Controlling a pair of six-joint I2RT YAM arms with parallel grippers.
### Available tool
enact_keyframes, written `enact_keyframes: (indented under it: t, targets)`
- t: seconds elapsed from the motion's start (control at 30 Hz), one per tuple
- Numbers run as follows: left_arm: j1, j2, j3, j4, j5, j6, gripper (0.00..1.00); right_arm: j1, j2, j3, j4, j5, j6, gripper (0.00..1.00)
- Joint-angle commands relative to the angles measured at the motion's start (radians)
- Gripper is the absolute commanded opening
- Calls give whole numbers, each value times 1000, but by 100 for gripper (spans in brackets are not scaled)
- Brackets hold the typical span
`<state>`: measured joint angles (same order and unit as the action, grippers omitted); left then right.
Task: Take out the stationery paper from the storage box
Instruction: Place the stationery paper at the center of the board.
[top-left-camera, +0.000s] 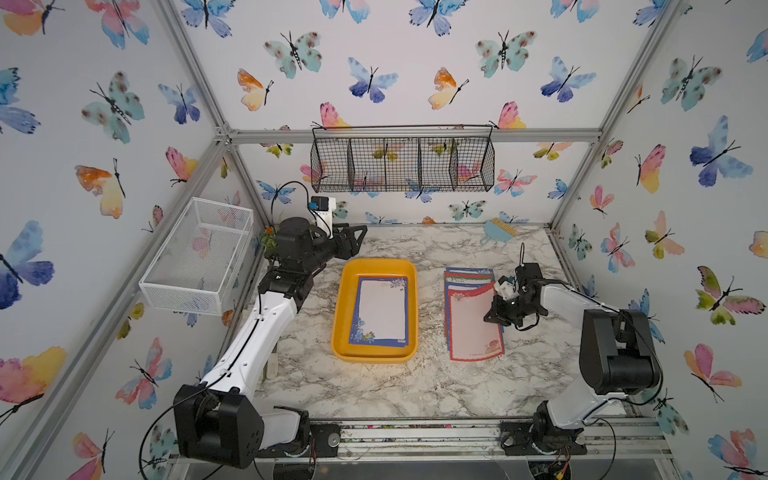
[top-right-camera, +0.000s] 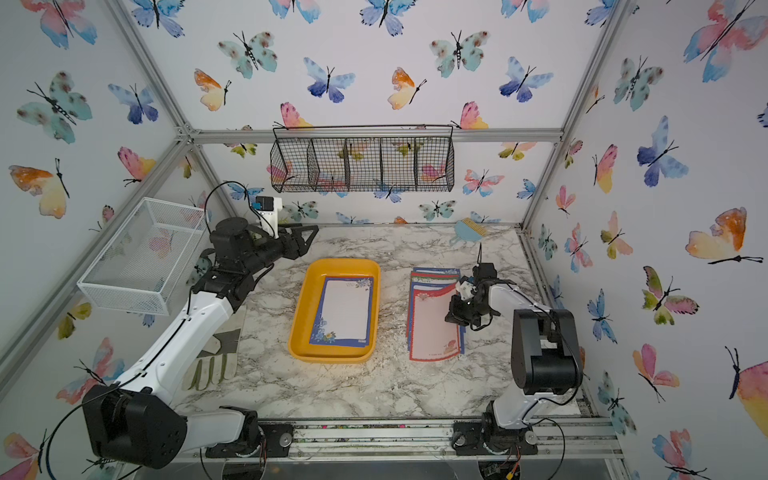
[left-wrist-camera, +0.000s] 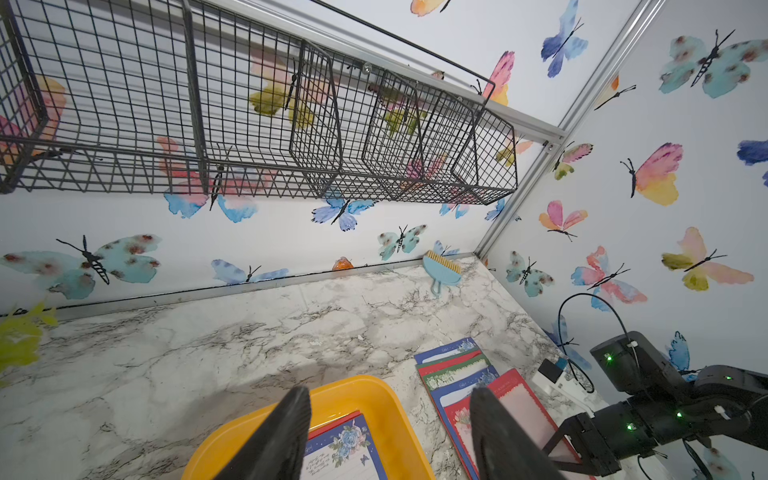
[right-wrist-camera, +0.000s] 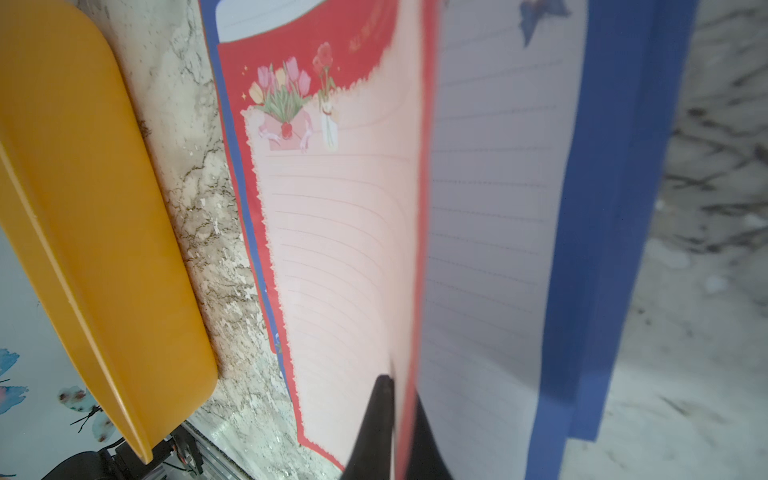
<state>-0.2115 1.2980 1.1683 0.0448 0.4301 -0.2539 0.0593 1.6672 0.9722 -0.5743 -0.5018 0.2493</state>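
The yellow storage box (top-left-camera: 341, 316) sits at the table's middle in both top views, with a blue floral sheet of stationery paper (top-left-camera: 382, 311) lying flat inside it. To its right, several sheets are fanned in a pile (top-left-camera: 467, 279) on the marble. My right gripper (top-left-camera: 490, 318) is shut on the right edge of the top red-bordered sheet (right-wrist-camera: 340, 232), which curls up off a blue-bordered sheet (right-wrist-camera: 498, 208). My left gripper (left-wrist-camera: 388, 392) hangs open and empty above the table behind the box's far left corner.
A white mesh basket (top-left-camera: 199, 257) hangs on the left wall and a black wire basket (top-left-camera: 403, 162) on the back wall. A small blue brush (top-left-camera: 500, 230) lies at the back right. A work glove (top-right-camera: 212, 361) lies beside the left arm.
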Motion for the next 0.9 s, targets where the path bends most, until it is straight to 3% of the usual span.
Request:
enact_keyframes:
  t: [0.0,0.17,0.37,0.47,0.63,0.87]
  targets:
    - [-2,11,25,-2,-7,4,64,-2,19,32,-27,-9,-19,9]
    - [0,14,25,-3,-7,4,64,-3,44,35,-24,3,-19,12]
    - [1,18,25,-3,-8,4,64,-3,50,42,-23,68,-15,32]
    - [3,18,27,-5,-9,4,64,-3,29,48,-22,144,-3,45]
    - [2,21,27,-5,-6,4,64,-2,-5,73,-43,282,10,57]
    - [3,21,33,-17,-12,12,64,-3,-48,104,-65,388,28,62]
